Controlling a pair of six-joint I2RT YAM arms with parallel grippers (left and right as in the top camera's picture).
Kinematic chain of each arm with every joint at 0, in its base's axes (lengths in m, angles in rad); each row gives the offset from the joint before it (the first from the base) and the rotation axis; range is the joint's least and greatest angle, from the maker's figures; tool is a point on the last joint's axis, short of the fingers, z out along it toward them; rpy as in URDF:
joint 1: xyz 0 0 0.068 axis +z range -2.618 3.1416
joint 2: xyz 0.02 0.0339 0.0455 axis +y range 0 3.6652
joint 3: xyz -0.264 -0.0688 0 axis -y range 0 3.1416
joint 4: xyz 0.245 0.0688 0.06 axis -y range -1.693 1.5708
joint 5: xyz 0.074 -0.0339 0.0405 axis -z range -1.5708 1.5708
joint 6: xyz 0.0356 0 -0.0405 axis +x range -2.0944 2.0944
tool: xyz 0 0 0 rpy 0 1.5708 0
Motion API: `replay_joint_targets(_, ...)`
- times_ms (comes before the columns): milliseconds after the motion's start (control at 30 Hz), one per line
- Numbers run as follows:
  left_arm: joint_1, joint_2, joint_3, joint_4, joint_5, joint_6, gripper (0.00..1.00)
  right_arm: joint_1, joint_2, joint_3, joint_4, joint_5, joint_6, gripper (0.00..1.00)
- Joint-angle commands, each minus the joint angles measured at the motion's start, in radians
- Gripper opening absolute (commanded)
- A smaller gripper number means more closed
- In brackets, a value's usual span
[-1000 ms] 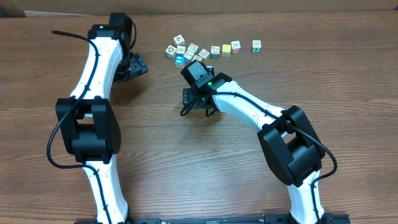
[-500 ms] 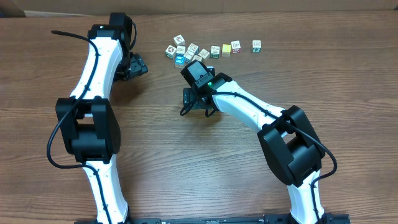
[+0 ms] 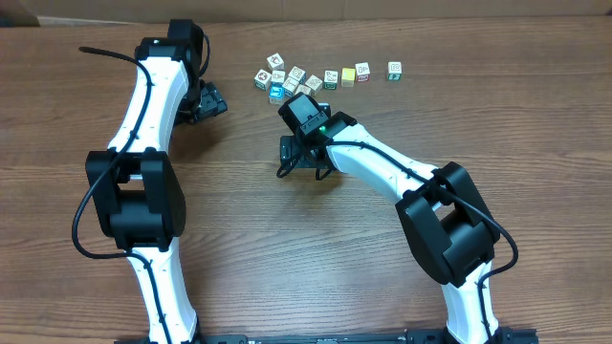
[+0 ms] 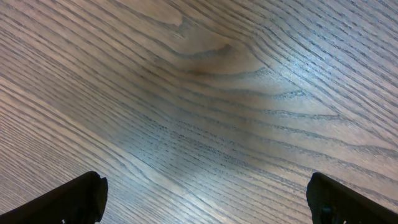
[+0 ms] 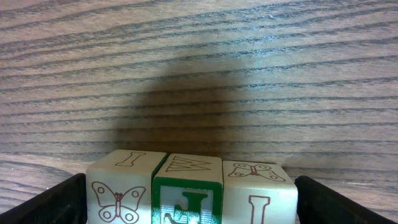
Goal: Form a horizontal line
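Across the last second we are seeing no cube shifting overhead. The right tool (image 5: 189,202) is standing open, jaws flanking three cubes of the horizontal line (image 5: 186,180) near the middle of the desk (image 3: 287,248); we are judging the row released. The left tool (image 4: 205,199) is hanging open over brown wood grain; little of the room is showing.
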Motion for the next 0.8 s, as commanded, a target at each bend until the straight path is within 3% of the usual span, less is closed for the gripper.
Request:
replay_joint_targets(0,-0.004,-0.021,0.021,-0.002,-0.01,0.004,1.0,-0.003,0.013,-0.011,0.016,0.001,0.006,1.0)
replay_joint_targets(767,-0.004,-0.021,0.021,-0.002,-0.01,0.004,1.0,-0.041,0.013,-0.011,0.067,-0.01,-0.015,1.0)
